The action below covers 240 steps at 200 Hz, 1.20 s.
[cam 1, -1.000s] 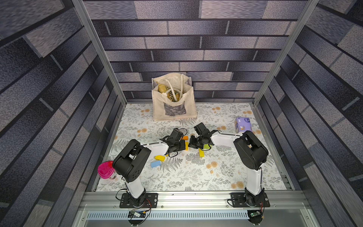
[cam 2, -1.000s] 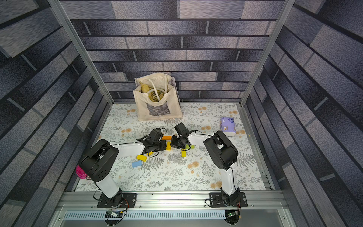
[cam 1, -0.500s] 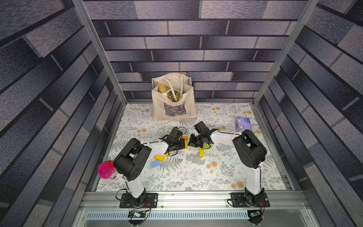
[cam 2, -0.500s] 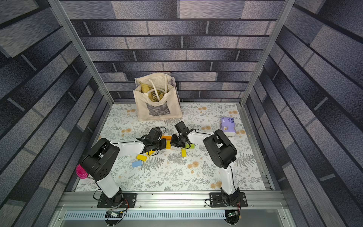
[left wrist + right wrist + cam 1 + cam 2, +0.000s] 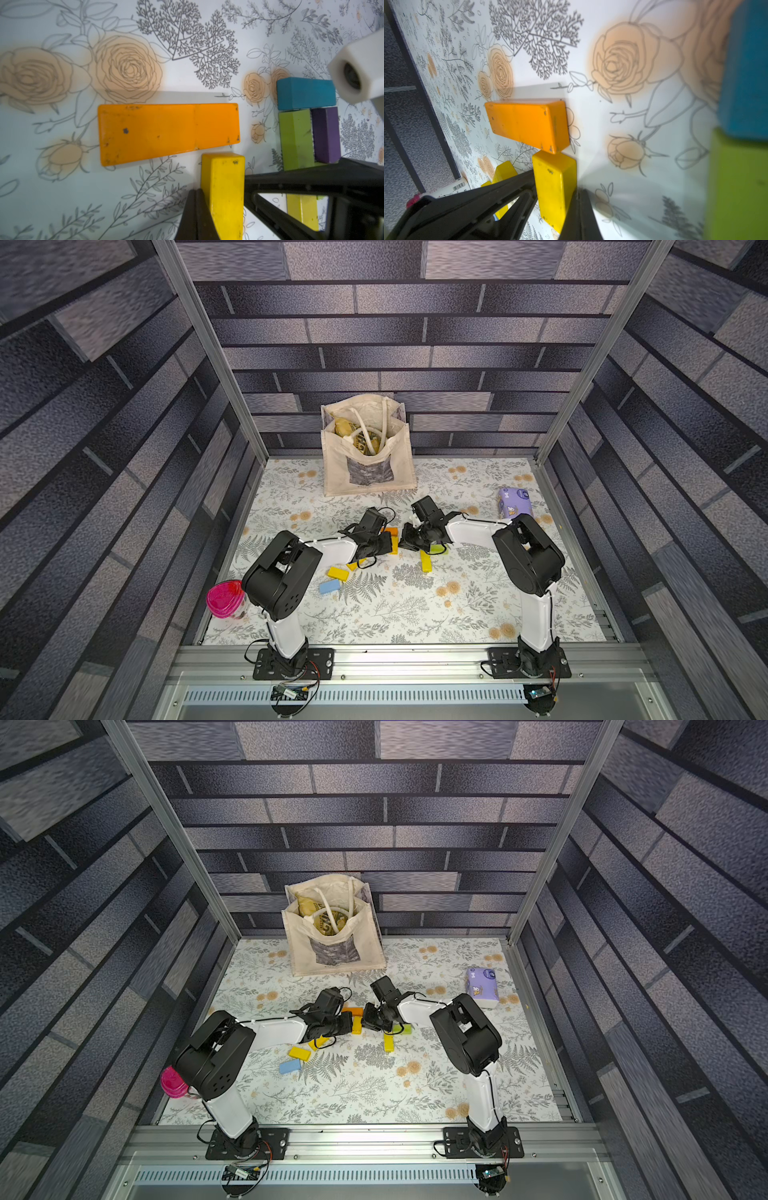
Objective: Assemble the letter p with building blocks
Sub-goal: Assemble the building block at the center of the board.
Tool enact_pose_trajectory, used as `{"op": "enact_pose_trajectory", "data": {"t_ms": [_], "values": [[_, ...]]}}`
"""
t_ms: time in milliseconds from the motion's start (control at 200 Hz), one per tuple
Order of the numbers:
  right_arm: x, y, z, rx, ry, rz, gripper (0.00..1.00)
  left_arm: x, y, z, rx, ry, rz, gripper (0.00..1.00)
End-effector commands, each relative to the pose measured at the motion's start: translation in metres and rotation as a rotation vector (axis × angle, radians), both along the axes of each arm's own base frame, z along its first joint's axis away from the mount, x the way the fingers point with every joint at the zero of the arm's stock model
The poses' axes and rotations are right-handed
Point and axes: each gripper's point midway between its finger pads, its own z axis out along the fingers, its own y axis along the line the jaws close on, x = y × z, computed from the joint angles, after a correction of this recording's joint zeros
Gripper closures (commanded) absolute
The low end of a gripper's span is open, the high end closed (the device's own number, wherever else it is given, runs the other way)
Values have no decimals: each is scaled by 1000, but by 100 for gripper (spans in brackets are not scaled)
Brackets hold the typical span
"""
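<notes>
The yellow block lies on the table with one end against the orange block's long edge, near that block's end, making a corner of the letter. The left fingers are pressed together against one side of it. The right fingers, also together, are against the opposite side, so nothing truly grips it. I'd worry an uneven shove pivots it, knocks the orange block askew, or swings the right arm into the lime block just past the orange one's end. Compared with a second ago, almost nothing has changed: both arms sit where they were.
</notes>
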Motion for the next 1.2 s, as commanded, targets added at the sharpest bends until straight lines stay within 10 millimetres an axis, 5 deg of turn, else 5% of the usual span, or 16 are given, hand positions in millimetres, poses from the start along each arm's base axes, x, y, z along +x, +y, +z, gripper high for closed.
{"op": "enact_pose_trajectory", "data": {"t_ms": [0, 801, 1157, 1197], "values": [[-4, -7, -22, -45, 44, -6, 100, -17, 1, -22, 29, 93, -23, 100], [-3, -8, -24, -42, 45, -12, 100, -18, 10, -27, 56, 109, 4, 100], [-1, -9, -14, -49, 21, -5, 100, -13, 31, -17, 103, 75, 60, 98], [2, -6, 5, -19, -9, -4, 100, -13, 33, -16, 105, 69, 65, 96]]}}
